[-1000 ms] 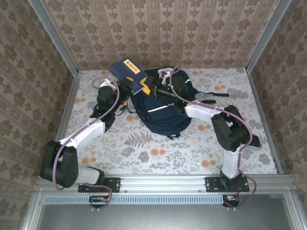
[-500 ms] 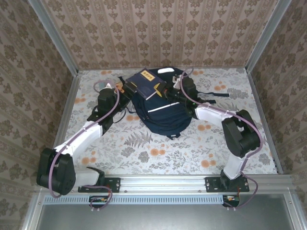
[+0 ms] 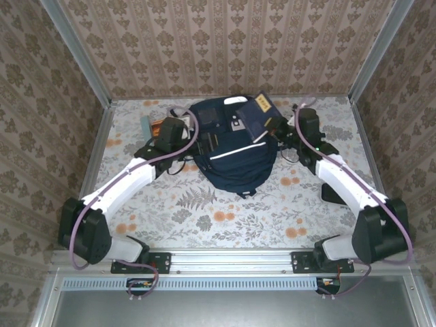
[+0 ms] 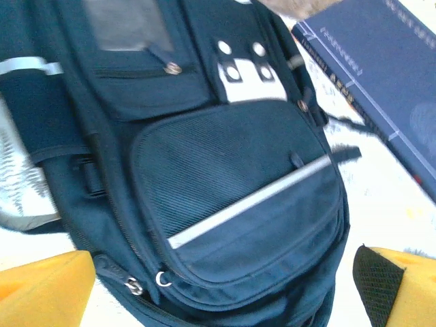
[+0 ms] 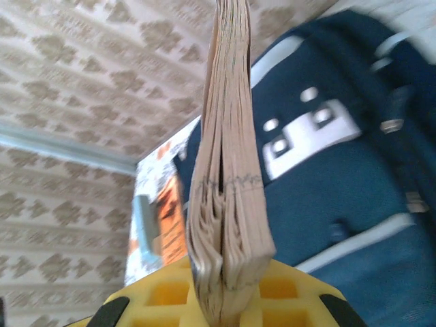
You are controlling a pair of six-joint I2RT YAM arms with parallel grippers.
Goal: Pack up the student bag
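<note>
Grip of right gripper (image 5: 225,303) pinched tight on book (image 5: 228,197), yellow moulded fingers (image 5: 163,296) clamped either side of its lower edge. Book edge-on to the wrist camera and upright: thick block of tan pages, slightly wavy, parted a little near the pinch. From above, right gripper (image 3: 276,129) at the book's right corner; book (image 3: 255,116) tilted, navy cover with a yellow label, over the upper right part of student bag (image 3: 231,153); contact between the two not discernible.

Left gripper (image 4: 221,283) spread wide. Yellow wedge-shaped fingers (image 4: 41,289) at the lower corners of its wrist view, one faced with a black mesh-textured pad, bag between and beyond them. From above, left gripper (image 3: 194,142) at the bag's left flank.

Further out, student bag (image 4: 231,204) flat on floral-print table (image 3: 218,218), centred, near the far wall. Navy woven fabric, ribbed on the rounded front pocket; pale reflective stripe slanting across; metal zip rings; grey-white patch with round dots higher up. Dark straps trailing to the right. Left of the bag, small teal and orange items (image 3: 151,126) flat on the table, too small to identify.
</note>
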